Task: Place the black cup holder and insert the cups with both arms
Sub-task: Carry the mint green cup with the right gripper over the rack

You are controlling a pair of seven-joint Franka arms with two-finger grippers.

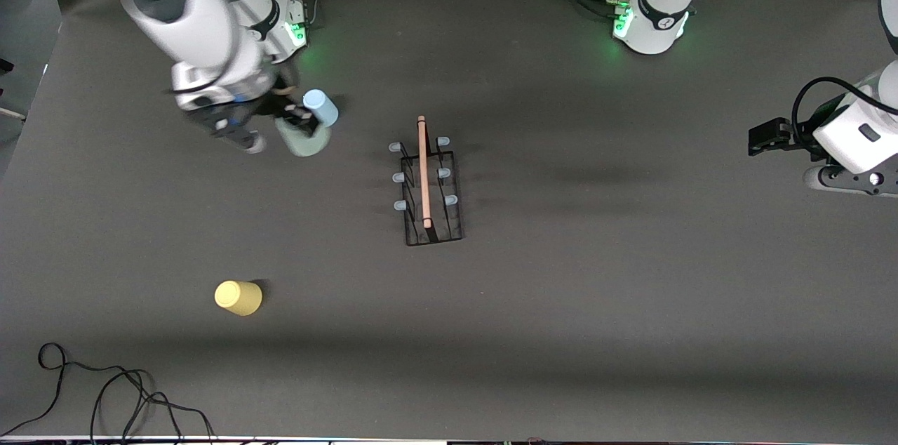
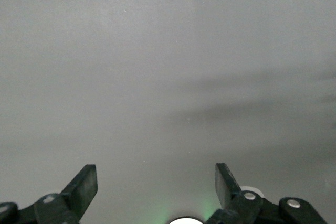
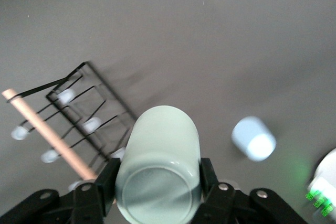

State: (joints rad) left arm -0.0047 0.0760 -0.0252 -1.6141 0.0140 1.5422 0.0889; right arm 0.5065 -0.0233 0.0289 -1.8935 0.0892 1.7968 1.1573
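Grey-green cup (image 3: 157, 166) clamped in right gripper (image 3: 156, 182) (beside blue cup (image 1: 320, 107)), left gripper (image 2: 156, 190) waiting, fingers wide.

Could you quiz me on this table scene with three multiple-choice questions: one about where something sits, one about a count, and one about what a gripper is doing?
1. Where is the yellow cup?
A. On a peg of the black cup holder
B. On the table, nearer the front camera than the holder, toward the right arm's end
C. In the left gripper

2. How many pale-tipped pegs does the holder carry?
A. Three
B. Six
C. Nine

3. What is the right gripper doing?
A. Clamping the grey-green cup
B. Holding the light blue cup
C. Hanging open with nothing in it

Answers: 1 B, since the yellow cup stands alone low in the front view. 2 B, with three pegs on each side of the wooden rod. 3 A, as the right wrist view shows a finger against each side of the grey-green cup.
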